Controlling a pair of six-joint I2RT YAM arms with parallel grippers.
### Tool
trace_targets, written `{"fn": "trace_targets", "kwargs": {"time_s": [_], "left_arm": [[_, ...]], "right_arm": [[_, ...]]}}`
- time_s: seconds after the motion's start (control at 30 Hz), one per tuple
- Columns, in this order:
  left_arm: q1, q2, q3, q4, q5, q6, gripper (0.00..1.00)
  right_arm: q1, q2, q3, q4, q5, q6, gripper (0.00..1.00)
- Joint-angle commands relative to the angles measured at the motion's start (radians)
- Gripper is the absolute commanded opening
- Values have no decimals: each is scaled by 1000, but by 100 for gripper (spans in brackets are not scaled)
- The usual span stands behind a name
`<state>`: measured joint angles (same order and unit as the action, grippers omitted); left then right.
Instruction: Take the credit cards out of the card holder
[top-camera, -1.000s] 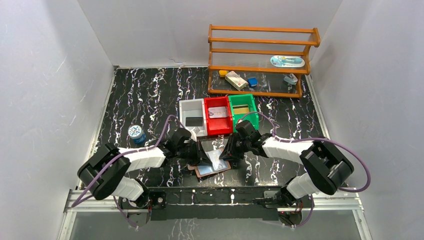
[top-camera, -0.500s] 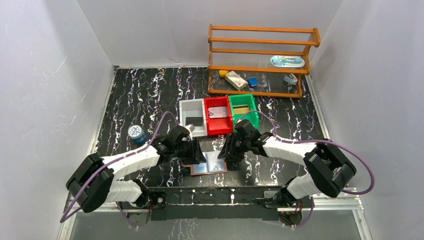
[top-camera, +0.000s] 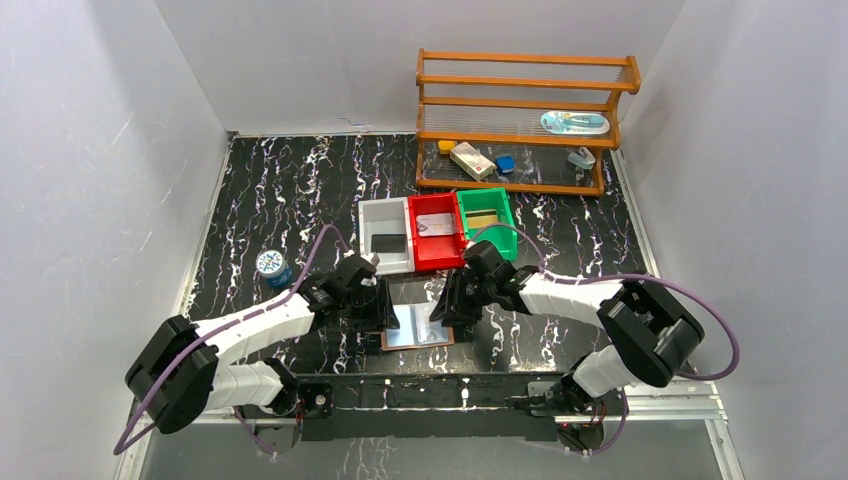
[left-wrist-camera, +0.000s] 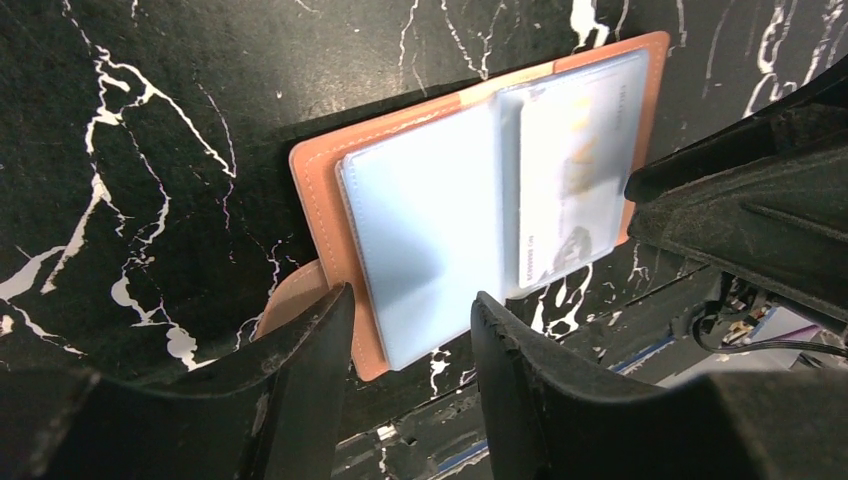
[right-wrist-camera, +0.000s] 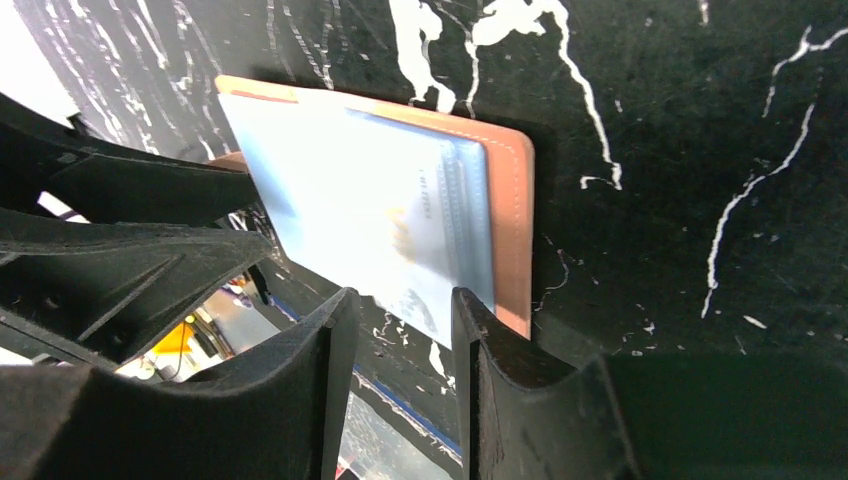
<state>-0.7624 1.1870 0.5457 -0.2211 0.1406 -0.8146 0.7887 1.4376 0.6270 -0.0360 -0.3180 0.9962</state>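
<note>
There is one brown wallet (top-camera: 420, 330). It lies open and flat on the black tabletop (top-camera: 300, 190), at 6 o'clock, near the front edge. Its inside is light blue. I can see one pale card (left-wrist-camera: 572, 190) tucked in a see-through pocket on one half of the wallet. If there are more cards under it, I cannot tell. A small brown strap (left-wrist-camera: 290, 300) sticks out from the wallet's edge.

There are two arms. The left arm (top-camera: 250, 325) reaches in from 8 o'clock and bends toward the middle. The right arm (top-camera: 570, 295) reaches in from 4 o'clock and bends toward the middle too. Both point down at the wallet, one on each side.

The left tool (left-wrist-camera: 412, 298) is at 9 o'clock of the wallet. Its two fingers (left-wrist-camera: 310, 360) are apart and hold nothing. The right tool (right-wrist-camera: 405, 295) is at 3 o'clock of the wallet. Its two fingers (right-wrist-camera: 500, 380) are apart too and hold nothing. The wallet shows in the gap of each tool.

There are three small bins in a row at 12 o'clock of the wallet: one white bin (top-camera: 372, 215), one red bin (top-camera: 415, 235), one green bin (top-camera: 508, 225). One little blue jar (top-camera: 273, 266) stands at 10 o'clock of the wallet. One wooden rack (top-camera: 520, 90) stands at 1 o'clock of the tabletop, with a few small things on its bottom shelf.
</note>
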Motion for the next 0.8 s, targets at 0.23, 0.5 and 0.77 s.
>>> {"fn": "trace_targets", "kwargs": {"time_s": [0.23, 0.5, 0.77], "left_arm": [[-5, 47, -21, 8, 38, 14, 35], [-5, 59, -19, 29, 69, 19, 28], [-5, 53, -22, 30, 70, 14, 27]], "right_arm": [[14, 58, 27, 34, -25, 8, 45], [17, 24, 41, 51, -37, 10, 39], [23, 8, 90, -67, 22, -16, 43]]}}
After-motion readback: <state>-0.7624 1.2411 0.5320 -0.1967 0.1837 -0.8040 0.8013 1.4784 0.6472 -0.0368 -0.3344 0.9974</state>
